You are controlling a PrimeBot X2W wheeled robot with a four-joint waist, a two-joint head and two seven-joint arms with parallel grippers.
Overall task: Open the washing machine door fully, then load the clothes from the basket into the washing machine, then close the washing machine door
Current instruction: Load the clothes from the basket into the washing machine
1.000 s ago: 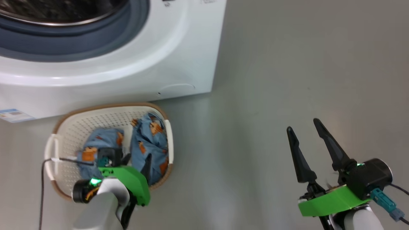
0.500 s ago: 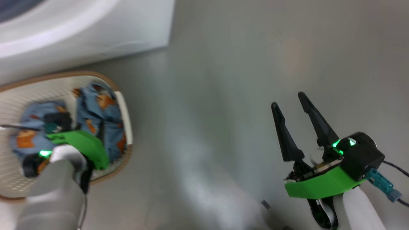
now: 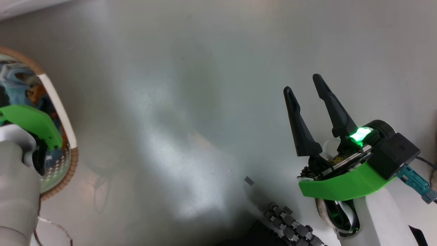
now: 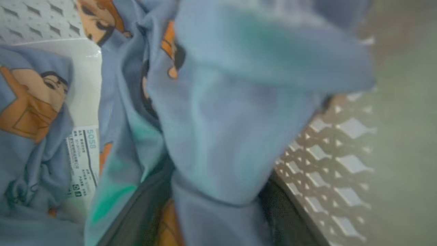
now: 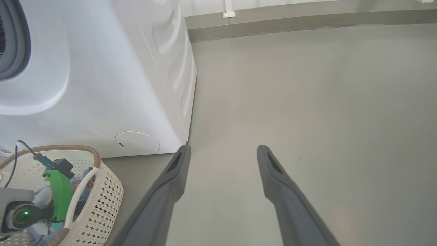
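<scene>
Now on the loading step: left gripper [image 4: 213,201] is down in the basket [image 5: 106,201] beside the washer [image 5: 102,85], fingers [image 4: 143,208] spread either side of a thick fold of the clothes [image 4: 222,112] and, as far as I can judge, not yet pinching it. Right gripper [image 3: 303,83] hangs spread and empty over the floor [image 3: 170,102], well apart from the basket. To do it well: sink deeper, close on the bundle's bulk rather than a loose edge, keep off the basket wall, then lift straight up before swinging toward the washer.
</scene>
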